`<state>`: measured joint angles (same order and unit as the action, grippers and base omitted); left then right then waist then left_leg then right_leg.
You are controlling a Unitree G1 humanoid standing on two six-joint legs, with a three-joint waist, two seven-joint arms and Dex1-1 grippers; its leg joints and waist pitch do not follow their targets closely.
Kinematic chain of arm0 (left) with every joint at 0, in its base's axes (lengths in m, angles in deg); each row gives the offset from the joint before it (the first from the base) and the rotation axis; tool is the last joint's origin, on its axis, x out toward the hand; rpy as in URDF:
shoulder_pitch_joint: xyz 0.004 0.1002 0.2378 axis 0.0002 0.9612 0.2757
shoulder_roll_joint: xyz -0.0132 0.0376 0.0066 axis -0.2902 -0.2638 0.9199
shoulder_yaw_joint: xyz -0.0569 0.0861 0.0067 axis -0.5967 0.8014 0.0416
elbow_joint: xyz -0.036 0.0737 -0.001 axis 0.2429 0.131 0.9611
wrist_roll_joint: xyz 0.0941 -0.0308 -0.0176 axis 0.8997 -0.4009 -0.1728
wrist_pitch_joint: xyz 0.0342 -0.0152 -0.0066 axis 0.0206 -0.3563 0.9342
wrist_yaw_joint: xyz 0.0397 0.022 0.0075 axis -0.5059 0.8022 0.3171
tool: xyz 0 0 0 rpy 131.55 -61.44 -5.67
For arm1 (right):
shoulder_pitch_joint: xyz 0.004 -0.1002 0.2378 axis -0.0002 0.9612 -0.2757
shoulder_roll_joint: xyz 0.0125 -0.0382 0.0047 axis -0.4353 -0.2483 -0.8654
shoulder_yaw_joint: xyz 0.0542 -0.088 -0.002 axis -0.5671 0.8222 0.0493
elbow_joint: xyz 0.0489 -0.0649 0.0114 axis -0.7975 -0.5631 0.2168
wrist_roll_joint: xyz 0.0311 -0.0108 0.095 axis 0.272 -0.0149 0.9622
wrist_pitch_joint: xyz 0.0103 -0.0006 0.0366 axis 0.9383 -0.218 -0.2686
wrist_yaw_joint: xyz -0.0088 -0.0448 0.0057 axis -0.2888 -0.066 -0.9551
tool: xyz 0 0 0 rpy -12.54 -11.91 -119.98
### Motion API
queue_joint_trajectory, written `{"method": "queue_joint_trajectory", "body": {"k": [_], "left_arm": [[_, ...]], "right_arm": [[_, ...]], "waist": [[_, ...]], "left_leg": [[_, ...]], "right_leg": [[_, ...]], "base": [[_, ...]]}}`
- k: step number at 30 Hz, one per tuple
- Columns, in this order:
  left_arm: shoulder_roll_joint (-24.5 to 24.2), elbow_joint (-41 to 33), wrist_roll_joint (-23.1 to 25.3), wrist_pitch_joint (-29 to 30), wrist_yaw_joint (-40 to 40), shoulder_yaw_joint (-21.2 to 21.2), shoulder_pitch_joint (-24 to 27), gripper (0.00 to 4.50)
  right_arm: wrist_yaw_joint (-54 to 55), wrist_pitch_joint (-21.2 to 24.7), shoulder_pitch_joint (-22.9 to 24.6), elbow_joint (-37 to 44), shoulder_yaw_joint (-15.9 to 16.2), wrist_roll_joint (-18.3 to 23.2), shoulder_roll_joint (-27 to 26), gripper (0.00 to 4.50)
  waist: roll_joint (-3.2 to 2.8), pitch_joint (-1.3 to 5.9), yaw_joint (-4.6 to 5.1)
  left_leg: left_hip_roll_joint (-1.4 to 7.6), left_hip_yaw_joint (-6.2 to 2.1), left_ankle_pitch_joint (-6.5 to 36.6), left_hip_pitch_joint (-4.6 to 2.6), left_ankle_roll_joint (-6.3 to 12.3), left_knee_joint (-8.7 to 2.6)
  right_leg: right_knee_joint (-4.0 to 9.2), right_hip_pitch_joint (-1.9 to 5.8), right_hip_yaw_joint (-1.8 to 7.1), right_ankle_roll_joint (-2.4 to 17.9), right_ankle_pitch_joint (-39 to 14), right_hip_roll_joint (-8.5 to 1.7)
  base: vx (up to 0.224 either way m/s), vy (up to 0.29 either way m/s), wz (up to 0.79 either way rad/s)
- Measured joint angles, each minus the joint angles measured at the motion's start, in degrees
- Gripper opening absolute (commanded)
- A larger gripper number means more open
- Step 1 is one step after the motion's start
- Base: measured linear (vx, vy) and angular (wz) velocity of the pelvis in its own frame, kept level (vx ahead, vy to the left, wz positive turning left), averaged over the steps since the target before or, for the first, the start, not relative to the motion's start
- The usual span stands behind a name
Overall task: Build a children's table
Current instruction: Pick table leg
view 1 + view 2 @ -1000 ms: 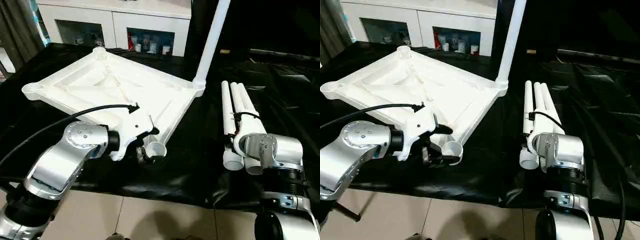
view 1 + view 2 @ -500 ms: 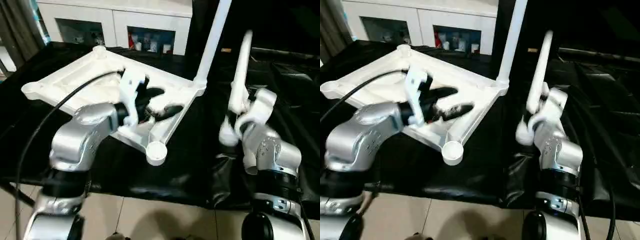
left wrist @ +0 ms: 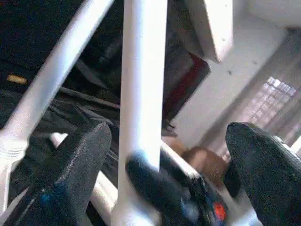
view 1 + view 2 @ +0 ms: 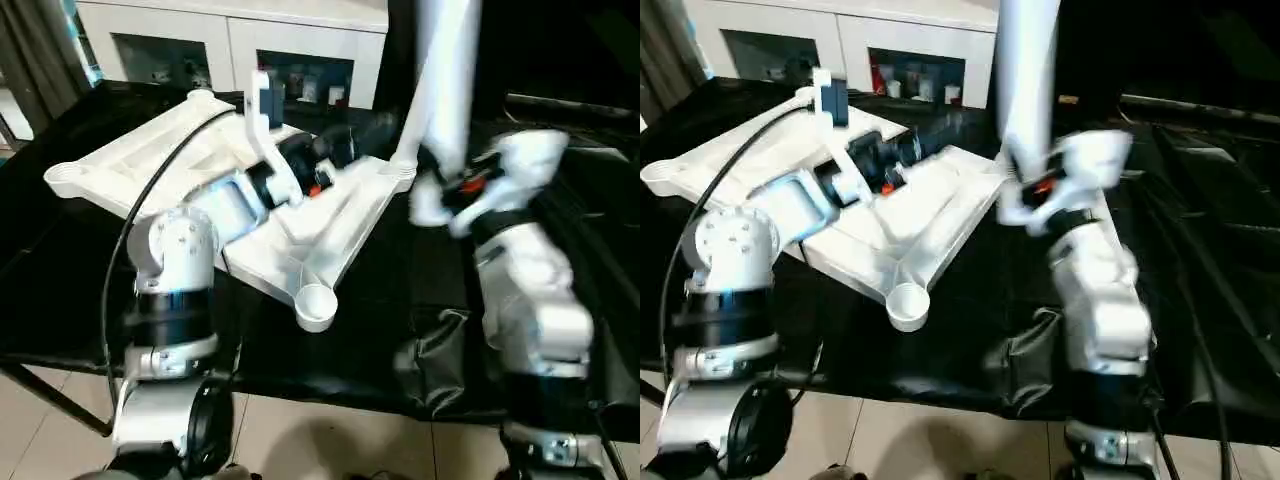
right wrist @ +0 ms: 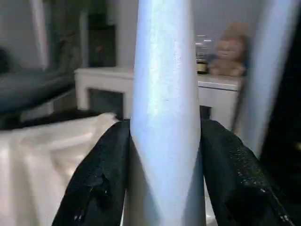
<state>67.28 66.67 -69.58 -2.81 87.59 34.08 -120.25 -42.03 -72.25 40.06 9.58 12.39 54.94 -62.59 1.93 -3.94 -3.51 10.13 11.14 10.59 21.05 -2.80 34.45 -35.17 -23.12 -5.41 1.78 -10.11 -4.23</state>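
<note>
The tabletop (image 4: 210, 185) lies upside down, ribbed underside up, on the black-covered work surface (image 4: 380, 330), at 10 o'clock in the head view. Its near corner socket (image 4: 316, 303) is empty and faces up. A fitted leg (image 3: 51, 75) stands in the far right corner socket at 12 o'clock.

The right gripper (image 5: 162, 179) is clamped on a second leg (image 5: 164, 94), fingers (image 5: 101, 174) pressed against both sides of the tube. It holds the leg roughly upright, just beside the fitted leg, at 1 o'clock.

The left gripper (image 3: 167, 181) hovers over the far half of the tabletop with fingers (image 3: 77, 165) spread wide. The held leg is still beyond their tips, to the right.

Hazards, as judged from this position:
- The tapered tube may slip through the right gripper's grip because the contact area is narrow.
- The held leg may strike the fitted leg, since the two stand close together.
- A tilted entry may jam the leg in a socket or push the tabletop across the cloth.
</note>
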Motion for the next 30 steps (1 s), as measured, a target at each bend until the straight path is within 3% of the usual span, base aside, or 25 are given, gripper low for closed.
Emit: {"method": "queue_joint_trajectory", "body": {"k": [8, 16, 23, 26, 30], "left_arm": [[1.24, 5.93, 0.05, -2.95, -6.75, -3.0, -1.6, 4.5], [1.68, 6.96, -0.1, -3.81, -9.44, -4.57, -2.57, 4.5], [2.76, 6.22, -0.84, -2.6, -13.04, -5.53, -2.57, 3.74], [3.23, 5.97, -1.01, -2.68, -15.29, -5.55, -2.57, 3.71], [3.92, 5.98, -0.91, -2.91, -17.22, -5.64, -2.57, 3.28]], "right_arm": [[-3.33, -6.26, 1.94, -0.66, 7.88, -4.22, 1.23, 1.86], [-0.24, -6.66, 1.65, -4.14, 12.33, -11.5, 3.6, 1.86], [4.86, -6.74, 0.06, -6.54, 15.09, -18.49, 4.71, 1.86], [6.82, -6.76, -0.66, -7.46, 16.22, -21.41, 5.11, 1.86], [8.69, -6.86, -0.71, -7.72, 17.47, -24.65, 5.45, 1.86]], "waist": [[0.05, -0.02, -0.04], [0.14, -0.04, -0.04], [0.3, -0.13, 0.05], [0.35, -0.12, 0.02], [0.4, -0.14, 0.02]], "left_leg": [[0.0, -0.03, 0.0, 0.06, 0.05, 0.02], [0.0, -0.04, 0.01, 0.09, 0.14, 0.04], [0.0, -0.04, 0.01, 0.09, 0.15, 0.05], [0.0, -0.04, 0.02, 0.1, 0.15, 0.06], [0.0, -0.04, 0.03, 0.12, 0.17, 0.07]], "right_leg": [[0.06, 0.01, -0.02, -0.05, 0.04, 0.0], [0.1, 0.01, -0.03, -0.04, 0.04, -0.01], [0.08, 0.0, -0.03, -0.05, 0.04, -0.01], [0.08, 0.0, -0.03, -0.05, 0.03, -0.01], [0.09, 0.0, -0.03, -0.06, 0.03, -0.01]], "base": [[0.0, 0.0, 0.0], [0.0, 0.0, 0.0], [0.0, 0.0, 0.0], [0.0, 0.0, 0.0], [0.0, 0.0, 0.0]]}}
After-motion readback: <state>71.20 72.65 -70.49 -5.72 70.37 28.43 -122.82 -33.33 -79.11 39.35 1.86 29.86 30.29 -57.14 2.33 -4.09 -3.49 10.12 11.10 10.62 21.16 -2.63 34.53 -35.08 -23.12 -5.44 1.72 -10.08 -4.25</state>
